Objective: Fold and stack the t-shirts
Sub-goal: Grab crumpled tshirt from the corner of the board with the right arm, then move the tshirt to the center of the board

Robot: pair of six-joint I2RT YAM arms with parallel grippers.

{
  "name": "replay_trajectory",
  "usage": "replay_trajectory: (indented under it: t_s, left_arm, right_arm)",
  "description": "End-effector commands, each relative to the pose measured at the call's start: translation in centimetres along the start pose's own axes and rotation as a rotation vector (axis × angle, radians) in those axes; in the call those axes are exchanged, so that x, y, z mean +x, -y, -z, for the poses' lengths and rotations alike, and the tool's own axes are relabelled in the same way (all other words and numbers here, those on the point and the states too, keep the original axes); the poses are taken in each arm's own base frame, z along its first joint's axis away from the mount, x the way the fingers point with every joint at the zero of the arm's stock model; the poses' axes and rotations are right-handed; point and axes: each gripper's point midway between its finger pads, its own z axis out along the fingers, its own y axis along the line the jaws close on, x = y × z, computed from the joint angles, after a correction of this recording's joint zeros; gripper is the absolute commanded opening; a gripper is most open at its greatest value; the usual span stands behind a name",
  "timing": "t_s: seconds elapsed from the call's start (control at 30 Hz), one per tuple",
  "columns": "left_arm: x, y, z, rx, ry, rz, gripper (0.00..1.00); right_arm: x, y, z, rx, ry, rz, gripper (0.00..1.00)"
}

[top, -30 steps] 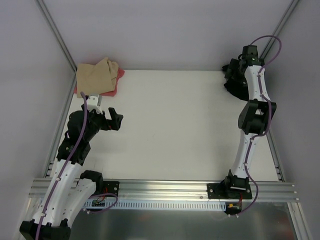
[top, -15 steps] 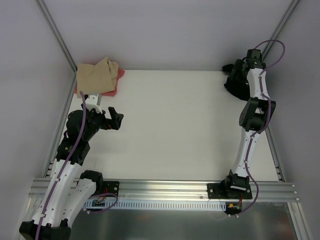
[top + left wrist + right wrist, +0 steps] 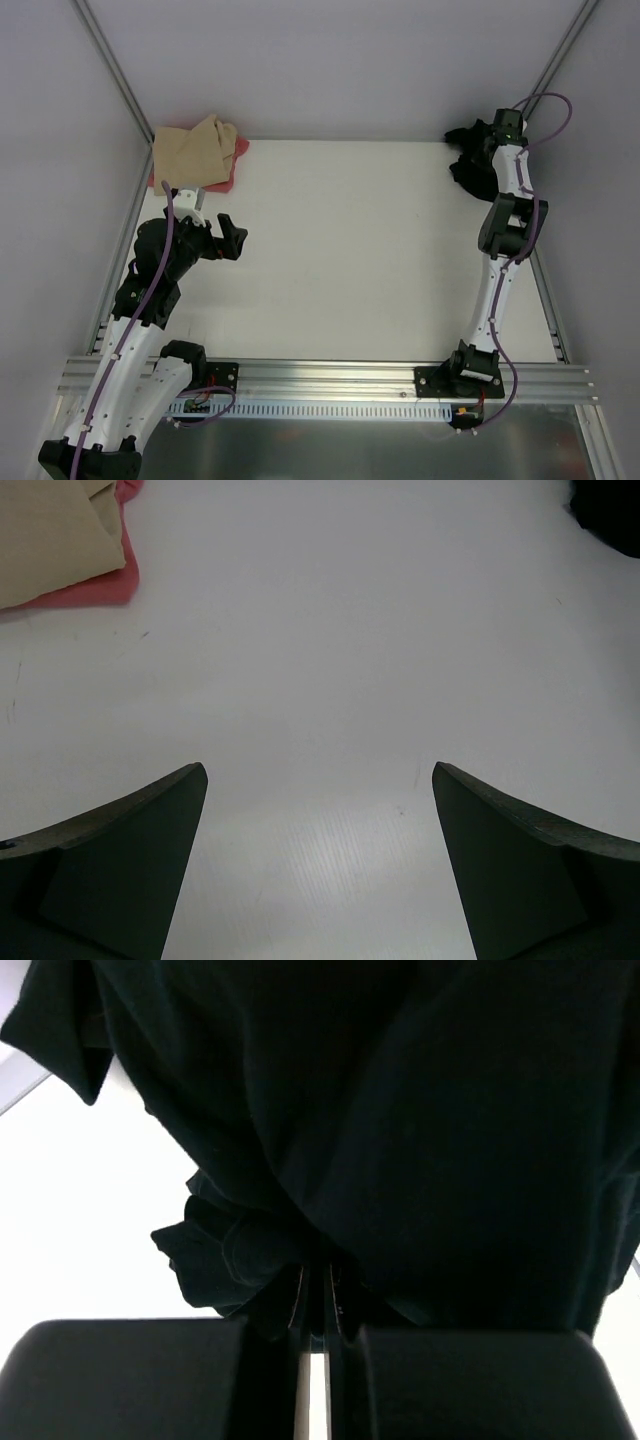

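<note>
A black t-shirt [image 3: 466, 160] lies bunched at the table's far right corner and fills the right wrist view [image 3: 400, 1110]. My right gripper [image 3: 318, 1295] is shut on a pinch of its cloth; in the top view that gripper [image 3: 484, 142] sits over the heap. A tan t-shirt [image 3: 192, 150] lies folded on a pink-red one [image 3: 232, 170] at the far left corner, also seen in the left wrist view as tan [image 3: 50, 540] over pink-red [image 3: 95, 588]. My left gripper [image 3: 222, 238] hovers open over bare table near the left edge, its fingers [image 3: 130, 850] wide apart.
The white table [image 3: 350, 250] is bounded by grey walls with metal frame posts at the back corners. An aluminium rail [image 3: 330, 380] runs along the near edge, where both arm bases are bolted.
The right arm reached further into the far right corner and its gripper shut on the black t-shirt. The left arm has not moved.
</note>
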Motion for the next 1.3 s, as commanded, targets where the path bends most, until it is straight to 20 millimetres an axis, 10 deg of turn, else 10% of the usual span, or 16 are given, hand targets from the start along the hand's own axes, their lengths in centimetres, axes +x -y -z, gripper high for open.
replay_trajectory:
  t_s: [0.0,0.1,0.33,0.6,0.73,1.27]
  left_arm:
    - [-1.6,0.7,0.3,0.024,0.034,-0.027,0.99]
    - [-1.7,0.7,0.4,0.023,0.037,-0.028,0.99]
    - [-2.0,0.7,0.6,0.022,0.056,-0.028,0.99]
    - [-1.9,0.6,0.6,0.019,0.055,-0.024,0.99]
    - [-1.9,0.6,0.6,0.014,0.055,-0.024,0.99]
    - [-1.1,0.0,-0.1,-0.01,0.016,-0.023,0.99]
  right_arm:
    - [-2.8,-0.5,0.8,-0.03,0.086,-0.042,0.0]
    - [-2.2,-1.4,2.5,-0.072,0.073,-0.049,0.01]
    - [-3.9,-6.3,13.9,-0.215,0.163,0.028,0.0]
    - [-4.5,-13.7,36.1,-0.527,0.275,0.189,0.0]
    - [-2.3,-15.3,43.7,-0.675,0.259,0.247,0.01]
    - [5.4,-20.8,63.6,-1.514,-0.014,0.334,0.0]
